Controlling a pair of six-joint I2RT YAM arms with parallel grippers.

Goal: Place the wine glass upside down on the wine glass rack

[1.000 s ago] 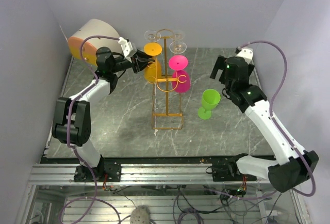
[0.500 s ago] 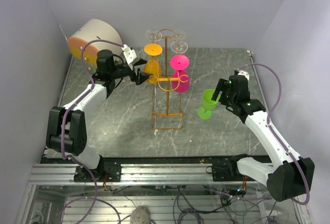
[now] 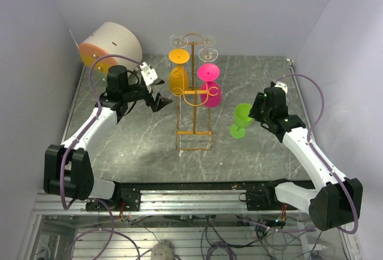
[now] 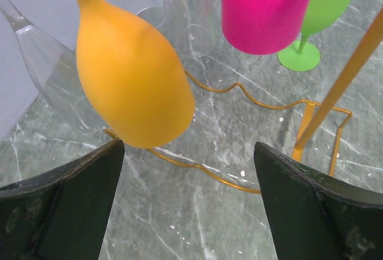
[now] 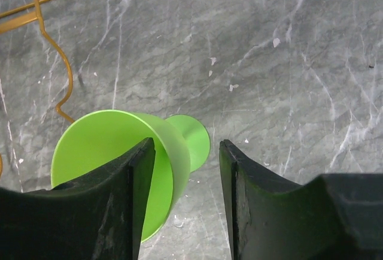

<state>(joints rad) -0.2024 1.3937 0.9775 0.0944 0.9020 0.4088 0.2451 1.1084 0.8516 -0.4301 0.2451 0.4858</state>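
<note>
Right end effector [image 5: 185, 150] stands half open astride the rim of the green wine glass [image 5: 114, 146]. One finger is over the bowl's mouth and the other is outside with a gap to the wall, so nothing is clamped. That glass stands upright on the tabletop [image 3: 131, 134], just right of the wine glass rack [image 3: 192, 93]. An orange glass [image 4: 131, 80] and a pink glass [image 4: 263, 8] hang bowl-down on the rack, with clear glasses [image 3: 177, 39] at its far end. Left of the rack, the left end effector [image 3: 159, 102] gapes wide and empty, near the orange glass but apart from it.
</note>
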